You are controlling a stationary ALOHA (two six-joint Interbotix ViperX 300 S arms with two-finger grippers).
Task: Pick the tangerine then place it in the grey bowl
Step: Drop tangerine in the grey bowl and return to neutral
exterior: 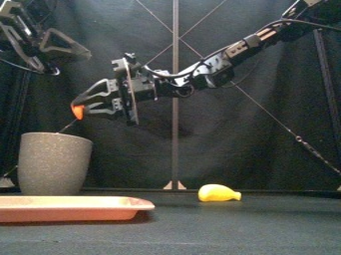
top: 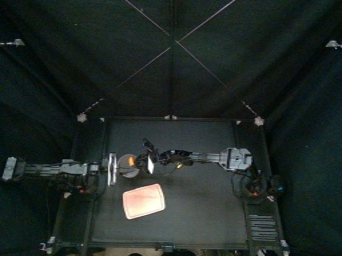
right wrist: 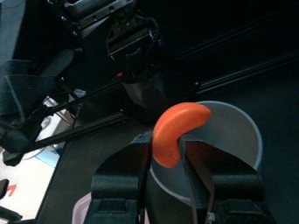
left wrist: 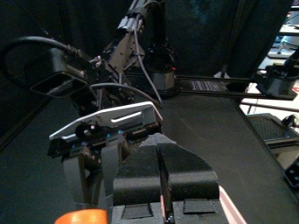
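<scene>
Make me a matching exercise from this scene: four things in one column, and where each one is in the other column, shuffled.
Things:
1 tangerine
2 grey bowl
3 pink tray
4 yellow toy

Places:
A lying flat at the table's front
B held in the right gripper, above the grey bowl
C loose on the table, to the right of the pink tray in the front view
D standing upright behind the pink tray

Pairs: 1-B; 2-D; 3-A; 4-C

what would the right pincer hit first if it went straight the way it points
Probably the grey bowl: the right pincer, shut on the tangerine, points into its open mouth, though depth is unclear.
</scene>
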